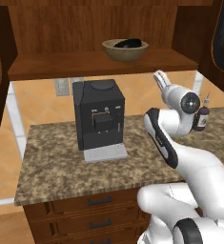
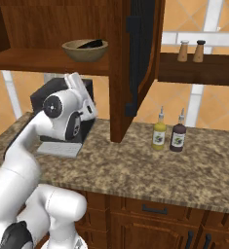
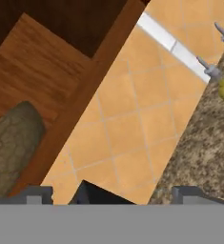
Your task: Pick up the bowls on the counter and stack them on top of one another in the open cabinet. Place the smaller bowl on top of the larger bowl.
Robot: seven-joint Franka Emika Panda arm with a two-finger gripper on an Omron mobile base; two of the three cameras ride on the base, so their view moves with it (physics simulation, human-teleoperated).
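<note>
White arm segments fill the lower right of the left base view and the lower left of the right base view; the gripper (image 1: 160, 76) points up at upper right of centre, below the front edge of the open cabinet (image 1: 99, 64); whether its fingers are parted or closed I cannot tell there. Hand view: two dark fingertips (image 3: 35, 195) stand well apart at the bottom edge, nothing between them, so they read as released. The larger bowl (image 1: 125, 50) sits on the cabinet shelf, upper centre, with the smaller bowl (image 1: 131, 44) resting inside it; both lie above and left of the fingers, apart from them. On the counter (image 1: 61, 167) stands a black coffee machine (image 1: 99, 116); yellow bottle (image 2: 159, 133) and dark bottle (image 2: 178, 136) stand right of centre.
</note>
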